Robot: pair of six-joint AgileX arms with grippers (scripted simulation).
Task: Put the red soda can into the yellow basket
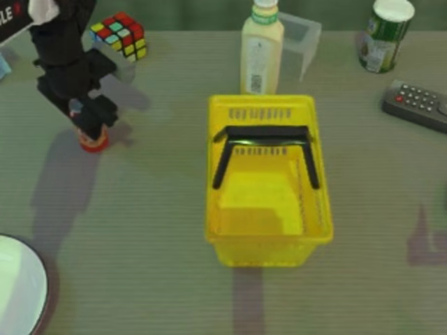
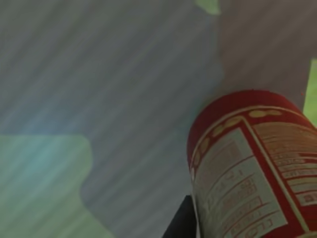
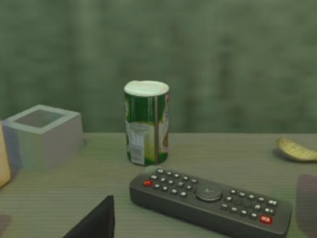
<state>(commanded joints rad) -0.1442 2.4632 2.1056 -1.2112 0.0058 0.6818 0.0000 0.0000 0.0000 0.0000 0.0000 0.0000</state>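
Jaws of the left gripper (image 1: 91, 125) stand directly over the red soda can (image 1: 93, 143), which sits upright on the table (image 1: 140, 230) at its left side; whether they are clenched on the can or only flank it cannot be told, since the black wrist hides the fingers from above. Only a red crescent of the can's base shows in the top view. The left wrist view shows at its lower right the can's smooth cylindrical wall (image 2: 252, 168): glossy red, carrying a cream label panel edged in gold with fine printed lines, and one dark finger (image 2: 182, 220) just beside it. The table surface is a grey-brown top with a fine wood grain.

Well apart from the can, at the table's centre, stands the yellow basket (image 1: 269, 248): a bright rectangular plastic tub with slotted walls and black folding handles (image 1: 265, 136) lying across its opening. Behind it rise a cream bottle (image 1: 261, 52) with a green-banded cap and a translucent open-topped box (image 1: 300, 35). A multicoloured puzzle cube (image 1: 120, 35) lies near the left arm. At the right are a green-and-white can (image 3: 146, 124) with a white lid and a flat dark remote (image 3: 210, 198) with rows of small buttons. The right arm is parked out of the top view, one dark finger showing at the lower edge of the right wrist view.
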